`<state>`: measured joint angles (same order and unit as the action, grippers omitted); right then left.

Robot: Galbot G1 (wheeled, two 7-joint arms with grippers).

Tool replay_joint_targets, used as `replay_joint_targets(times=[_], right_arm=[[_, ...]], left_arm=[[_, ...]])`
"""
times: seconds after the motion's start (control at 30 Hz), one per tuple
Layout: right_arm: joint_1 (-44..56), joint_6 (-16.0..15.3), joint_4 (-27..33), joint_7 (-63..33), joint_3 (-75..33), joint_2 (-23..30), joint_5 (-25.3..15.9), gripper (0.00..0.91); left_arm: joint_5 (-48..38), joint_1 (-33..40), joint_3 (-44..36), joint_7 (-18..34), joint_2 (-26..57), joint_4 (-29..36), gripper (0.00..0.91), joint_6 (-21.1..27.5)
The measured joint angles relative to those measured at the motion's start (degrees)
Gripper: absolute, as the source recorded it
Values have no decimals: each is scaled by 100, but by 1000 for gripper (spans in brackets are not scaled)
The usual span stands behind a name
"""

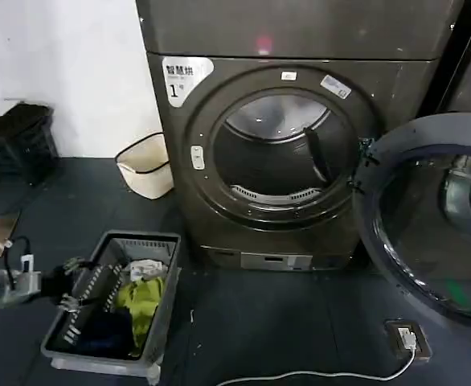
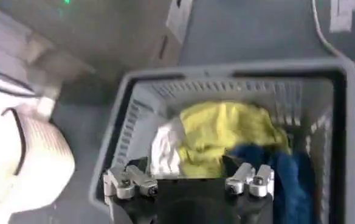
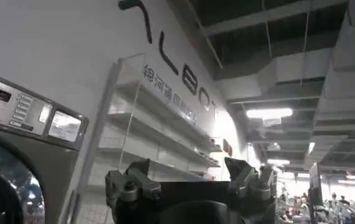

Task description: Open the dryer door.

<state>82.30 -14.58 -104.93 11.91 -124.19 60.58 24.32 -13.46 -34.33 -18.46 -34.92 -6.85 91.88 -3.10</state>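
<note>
The dryer door (image 1: 432, 225) hangs wide open right of the dryer (image 1: 284, 153), exposing its drum; the left hand (image 2: 189, 182), open and empty, hovers over the laundry basket (image 2: 341, 122).

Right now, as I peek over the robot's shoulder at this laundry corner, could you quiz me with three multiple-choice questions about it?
1. Where is the grey laundry basket?
A. on the floor, front-left of the dryer
B. inside the drum
C. on top of the machine

2. What colour is the biggest cloth in it?
A. red
B. yellow-green
C. black

3. The dryer door is
A. shut
B. missing
C. swung open to the right

Answers: 1 A, it stands on the dark floor there. 2 B, clear below the left gripper. 3 C, the drum gapes.
</note>
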Motion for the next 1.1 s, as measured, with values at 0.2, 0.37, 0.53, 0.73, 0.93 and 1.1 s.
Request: replay_joint_targets(times=[0.2, 0.37, 0.53, 0.73, 0.93, 1.1], right_arm=[[28, -3, -20, 15, 6, 10, 3, 907], [46, -2, -72, 94, -13, 29, 3, 907], [73, -2, -67, 99, -49, 28, 3, 907], [94, -2, -70, 105, -68, 32, 6, 907], [105, -1, -78, 112, -81, 50, 7, 907], [119, -1, -84, 120, -86, 68, 7, 907]], left_arm=[[591, -8, 61, -450, 72, -207, 907, 73], [537, -29, 76, -397, 66, -212, 907, 69], [509, -29, 81, -383, 51, -241, 907, 73], [717, -25, 105, -479, 24, -272, 907, -53], [801, -29, 106, -548, 39, -286, 907, -85], [849, -36, 106, -519, 32, -289, 907, -101]])
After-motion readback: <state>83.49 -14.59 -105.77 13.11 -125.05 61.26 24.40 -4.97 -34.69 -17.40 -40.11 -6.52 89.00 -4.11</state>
